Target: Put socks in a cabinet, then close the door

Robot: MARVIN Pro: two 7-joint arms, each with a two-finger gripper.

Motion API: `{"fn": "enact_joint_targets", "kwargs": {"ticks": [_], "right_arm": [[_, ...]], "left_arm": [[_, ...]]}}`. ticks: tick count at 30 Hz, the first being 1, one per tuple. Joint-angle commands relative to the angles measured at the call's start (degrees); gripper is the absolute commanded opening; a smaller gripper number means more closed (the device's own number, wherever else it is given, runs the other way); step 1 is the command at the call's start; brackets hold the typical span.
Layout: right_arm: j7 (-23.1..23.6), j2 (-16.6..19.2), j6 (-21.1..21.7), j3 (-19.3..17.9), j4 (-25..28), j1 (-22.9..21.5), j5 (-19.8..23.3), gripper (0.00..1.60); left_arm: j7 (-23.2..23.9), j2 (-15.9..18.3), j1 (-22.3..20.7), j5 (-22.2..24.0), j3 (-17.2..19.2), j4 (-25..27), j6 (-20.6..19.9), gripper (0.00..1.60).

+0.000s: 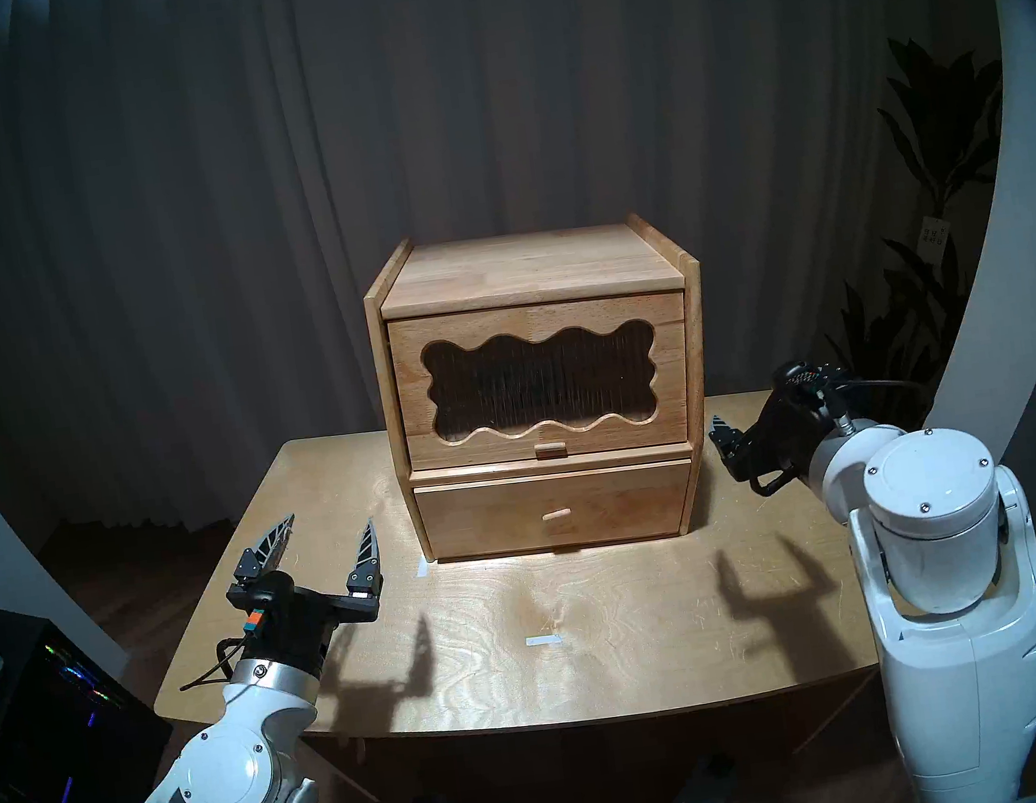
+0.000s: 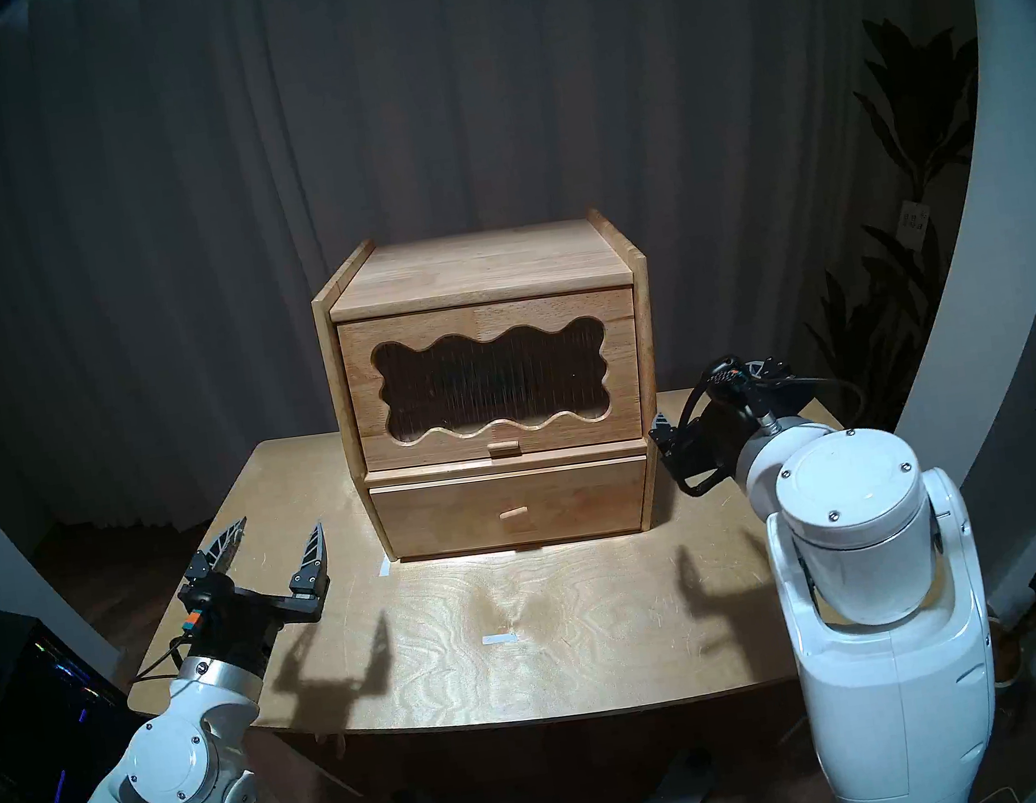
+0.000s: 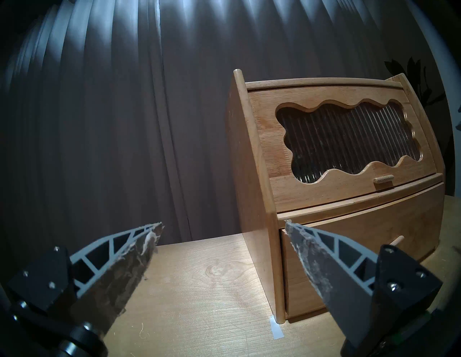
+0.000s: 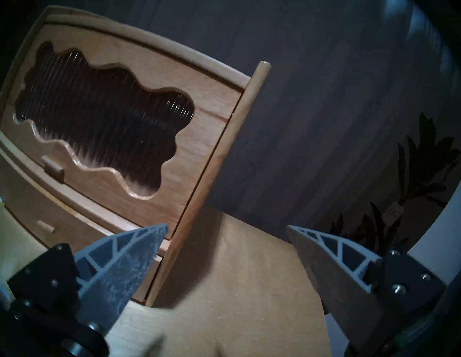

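Note:
The light wooden cabinet (image 1: 529,272) stands at the back middle of the table. Its door (image 1: 648,316), with the wavy window of dark ribbed glass, is shut flush, and the tab handle (image 1: 550,449) sits at its lower edge. The drawer (image 1: 491,518) below is shut. The socks are not in view. My left gripper (image 1: 329,523) is open and empty, hovering left of the cabinet's front corner (image 3: 223,223). My right gripper (image 1: 731,439) is open and empty beside the cabinet's right side (image 4: 227,226).
The wooden table (image 1: 599,661) has white tape marks at its middle (image 1: 543,640) and by the cabinet's front left corner (image 1: 422,567). A dark curtain hangs behind. A computer tower (image 1: 51,695) stands on the floor at left and plants (image 1: 932,197) at right.

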State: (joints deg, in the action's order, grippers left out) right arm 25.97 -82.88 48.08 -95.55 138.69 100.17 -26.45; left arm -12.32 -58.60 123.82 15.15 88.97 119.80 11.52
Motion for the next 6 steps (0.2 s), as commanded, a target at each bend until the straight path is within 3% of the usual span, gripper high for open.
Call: {"fn": "enact_joint_targets", "kwargs": {"ticks": [1,6], "right_arm": [[1.1,-5.19,-1.13,-4.77,0.17,-3.62,6.33,1.6],[2.11,-7.62,-1.64,-8.97,-2.08,-4.67,11.15,1.6]], "left_arm": [[0.05,-0.01,-0.46,0.0,0.06,0.91,0.31,1.6],[0.05,-0.02,-0.49,-0.03,0.05,0.93,0.32,1.6]]}}
